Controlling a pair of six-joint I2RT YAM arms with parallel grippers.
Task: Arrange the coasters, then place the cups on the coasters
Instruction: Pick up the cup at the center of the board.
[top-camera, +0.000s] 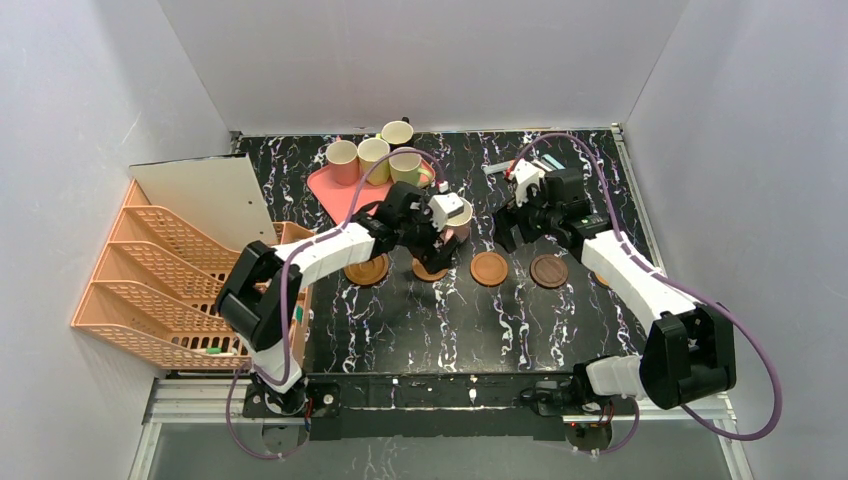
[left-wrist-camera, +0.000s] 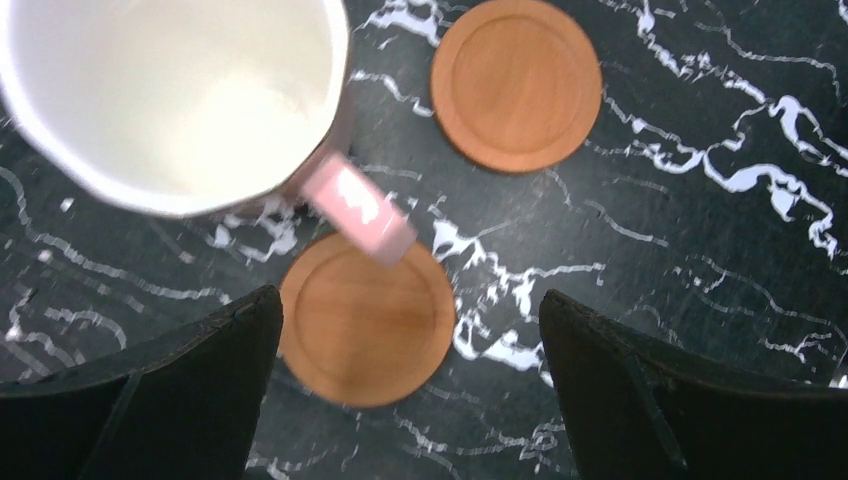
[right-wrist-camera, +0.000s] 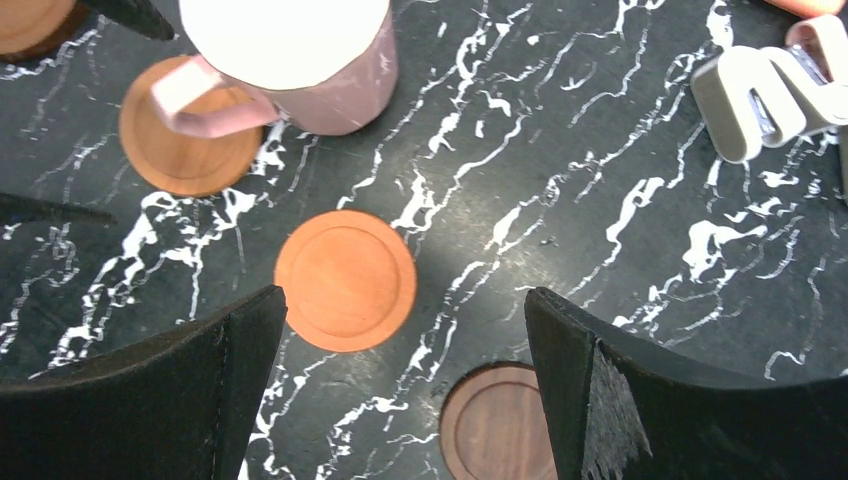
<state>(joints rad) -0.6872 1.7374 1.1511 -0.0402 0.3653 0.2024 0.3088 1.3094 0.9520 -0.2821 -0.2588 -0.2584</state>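
Left arm: up from its base to a raised elbow, then diagonally forward and right over the tabletop (top-camera: 400, 330), ending in the left pincer (top-camera: 437, 252) angled down. Jaws spread wide, released, gripping nothing. Between the two dark fingers (left-wrist-camera: 180, 390), only the second coaster (left-wrist-camera: 365, 320) lying below. Just past the jaws, the pale pink cup (left-wrist-camera: 170, 100), upright on bare tabletop beside that coaster rather than on it, handle overhanging the coaster's edge.

Right arm: up from its base to a bent elbow, then forward and left. Right pincer (right-wrist-camera: 405, 300) likewise angled down, jaws wide apart and empty, above the third coaster (right-wrist-camera: 345, 280) and near the dark coaster (right-wrist-camera: 497, 425).

First coaster (top-camera: 367, 269) bare at the left end of the row. Four other cups (top-camera: 373, 158) bunched at the far side, on or just beyond the pink tray (top-camera: 330, 190).

Hard to make out:
- Pale pink cup blurred and cut by the top and left edges in the left wrist view, and largely masked by the wrist from overhead.
- Dark coaster cut off at the bottom of the right wrist view.
- Brown sliver behind the right forearm, perhaps another coaster; cannot tell.
- White object (right-wrist-camera: 760, 95) at the upper right of the right wrist view, not identifiable.
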